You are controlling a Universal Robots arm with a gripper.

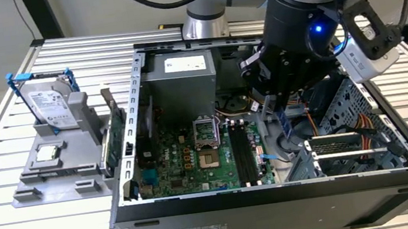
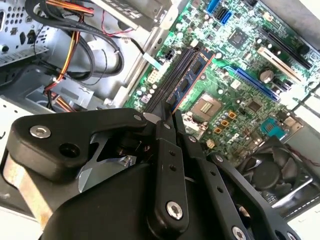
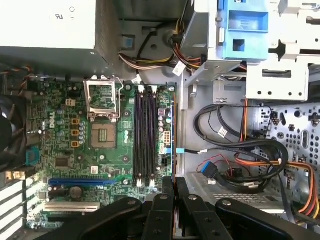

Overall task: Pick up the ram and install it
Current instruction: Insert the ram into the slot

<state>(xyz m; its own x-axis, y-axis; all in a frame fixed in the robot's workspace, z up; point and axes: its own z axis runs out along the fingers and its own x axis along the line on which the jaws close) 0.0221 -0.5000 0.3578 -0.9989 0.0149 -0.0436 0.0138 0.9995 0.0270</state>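
Note:
My gripper (image 1: pixel 276 105) hangs inside the open computer case (image 1: pixel 277 190), shut on the ram (image 1: pixel 287 124), a thin blue stick pointing down toward the motherboard (image 1: pixel 187 164). In the second wrist view the ram (image 2: pixel 192 75) reaches out from the black fingers (image 2: pixel 165 130) and lies along the black memory slots (image 2: pixel 170 75), still above the board. In the first wrist view the ram (image 3: pixel 173 135) shows edge-on as a thin line, a little to the drive-cage side of the empty slots (image 3: pixel 145 135). The gripper (image 3: pixel 173 182) holds its near end.
A grey power supply (image 1: pixel 179 76) fills the case's far end. The drive cage (image 1: pixel 350 148) and loose cables (image 3: pixel 250 155) lie beside the slots. The CPU socket (image 3: pixel 103 135) is on the other side. A hard drive (image 1: pixel 49 105) and green card (image 1: pixel 116 135) stand on a grey fixture outside.

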